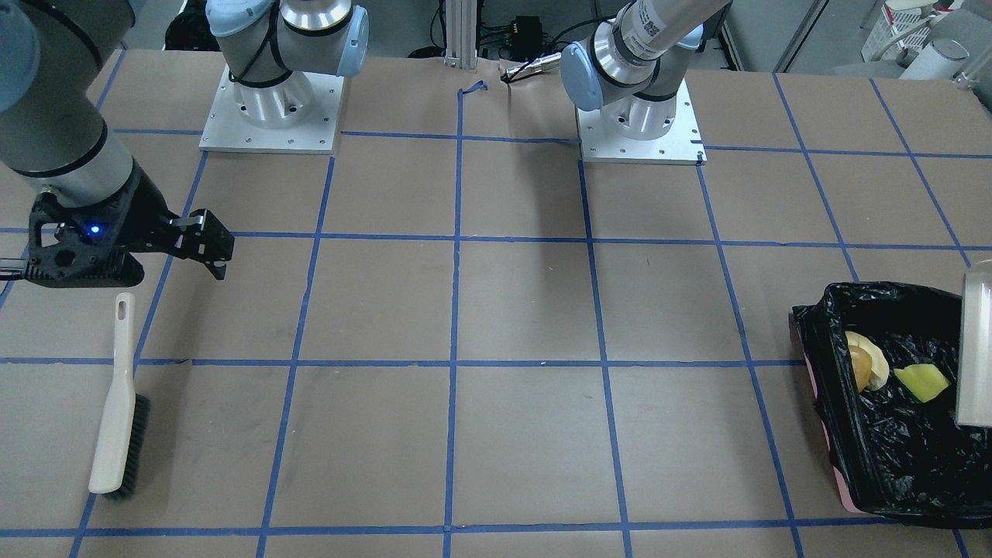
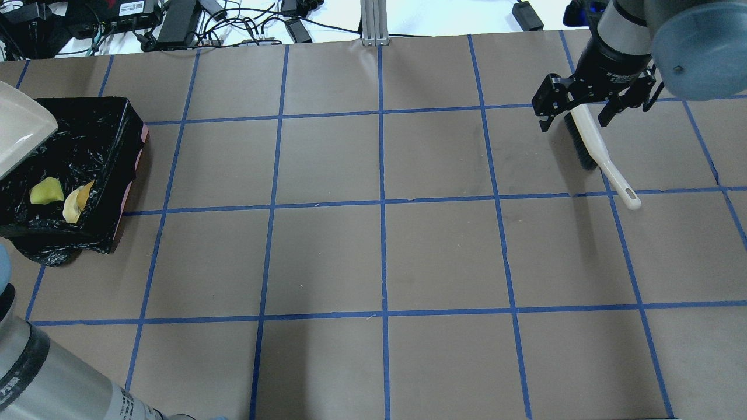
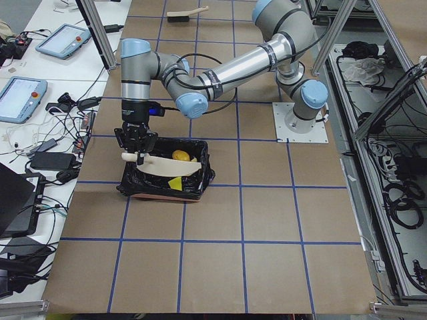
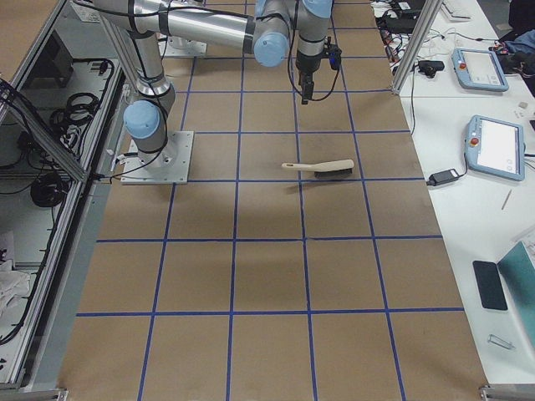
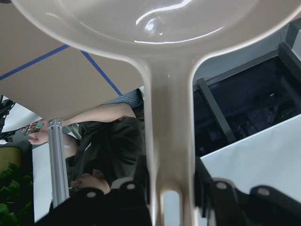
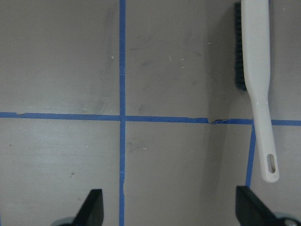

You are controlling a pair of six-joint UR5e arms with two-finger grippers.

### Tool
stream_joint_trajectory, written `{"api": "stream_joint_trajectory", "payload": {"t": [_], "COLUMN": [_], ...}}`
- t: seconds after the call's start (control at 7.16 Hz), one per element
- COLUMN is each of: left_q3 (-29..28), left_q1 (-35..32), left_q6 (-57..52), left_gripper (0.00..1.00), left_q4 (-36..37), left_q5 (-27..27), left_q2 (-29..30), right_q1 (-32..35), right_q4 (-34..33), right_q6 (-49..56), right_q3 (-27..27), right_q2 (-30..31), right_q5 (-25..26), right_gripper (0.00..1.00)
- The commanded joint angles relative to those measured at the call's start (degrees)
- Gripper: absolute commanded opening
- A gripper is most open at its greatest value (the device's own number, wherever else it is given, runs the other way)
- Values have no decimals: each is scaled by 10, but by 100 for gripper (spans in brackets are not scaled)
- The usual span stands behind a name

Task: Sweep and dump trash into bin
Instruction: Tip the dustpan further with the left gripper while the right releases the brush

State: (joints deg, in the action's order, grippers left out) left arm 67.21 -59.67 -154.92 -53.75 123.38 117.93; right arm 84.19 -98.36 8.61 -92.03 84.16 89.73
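The bin (image 1: 812,350), lined with black plastic, stands at the table's end on my left; it also shows in the overhead view (image 2: 119,175) and the left side view (image 3: 157,191). Inside lie the yellow sponge (image 1: 922,381) (image 2: 45,191), the potato (image 1: 858,367) (image 3: 180,156) and the croissant piece (image 1: 878,361) (image 2: 72,205). My left gripper (image 5: 171,190) (image 3: 138,150) is shut on the handle of a beige dustpan (image 2: 17,131) (image 1: 975,349), held tilted over the bin. My right gripper (image 2: 575,114) (image 1: 208,249) (image 6: 169,212) is open and empty above the table.
A white brush with black bristles (image 1: 116,403) (image 2: 595,149) (image 6: 256,70) (image 4: 322,169) lies flat on the table under and beside my right gripper. Blue tape lines grid the brown tabletop. Cables lie along the far edge (image 2: 175,23).
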Motion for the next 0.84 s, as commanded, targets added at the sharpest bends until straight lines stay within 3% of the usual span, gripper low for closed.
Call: {"api": "stream_joint_trajectory", "payload": {"t": [0.0, 0.42, 0.7], "left_q3": [-1, -1, 26], "left_q1": [3, -5, -33], "left_q6": [27, 162, 245], "left_gripper": [0, 0, 0], "left_q4": [-71, -213, -243], "left_q5": [-134, -299, -338], "left_q2": [-25, -59, -72], "right_q1": [34, 35, 35], "right_q4": [13, 32, 31], "right_q6": [-10, -17, -9], "right_q3": [-1, -6, -6], "right_q2": [40, 42, 43], "right_q5": [1, 4, -1], "right_gripper": [100, 100, 100]}}
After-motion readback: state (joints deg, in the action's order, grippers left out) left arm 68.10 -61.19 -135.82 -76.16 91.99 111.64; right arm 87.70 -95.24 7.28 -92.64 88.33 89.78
